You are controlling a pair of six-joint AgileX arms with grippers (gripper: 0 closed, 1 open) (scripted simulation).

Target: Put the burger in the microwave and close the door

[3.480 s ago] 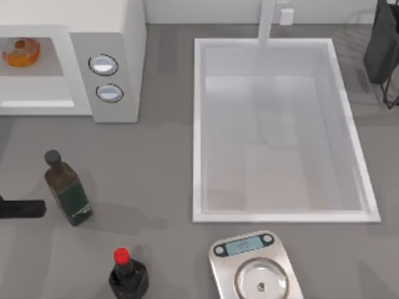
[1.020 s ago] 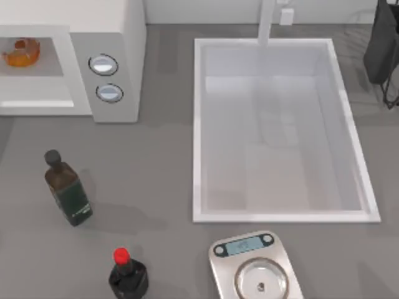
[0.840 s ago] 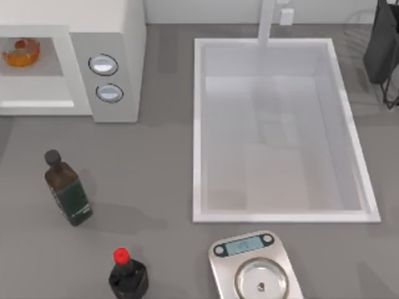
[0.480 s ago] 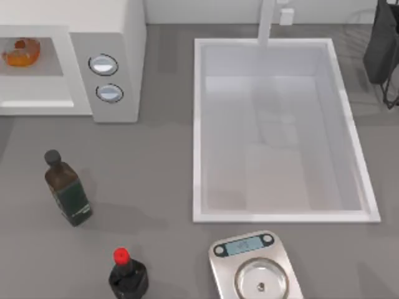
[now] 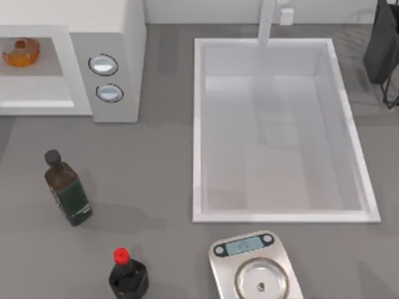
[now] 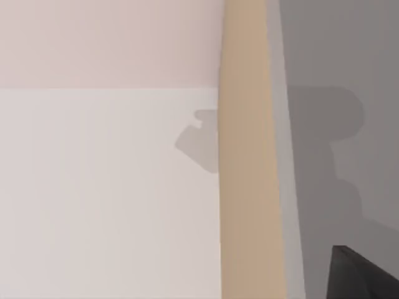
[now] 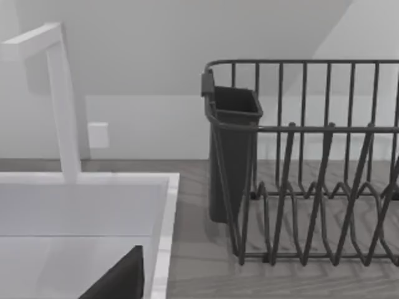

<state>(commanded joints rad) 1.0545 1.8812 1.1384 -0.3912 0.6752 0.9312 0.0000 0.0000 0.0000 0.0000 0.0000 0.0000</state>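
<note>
One arm working: left gripper (image 6: pixel 366 275), grip state cannot be told, has withdrawn from the frame's left edge beside the dark bottle (image 5: pixel 67 190). Burger (image 5: pixel 22 51) sits inside the microwave (image 5: pixel 118 37), upper left; shutting it likely remains. Right gripper (image 7: pixel 118 280) parked by the sink (image 5: pixel 198 124).

The dish rack (image 5: pixel 381 50) sits at the desk's far right edge in the top view, a dark upright shape. A dark corner of each gripper edges into its own wrist view: left (image 6: pixel 365 274), right (image 7: pixel 118 280).
</note>
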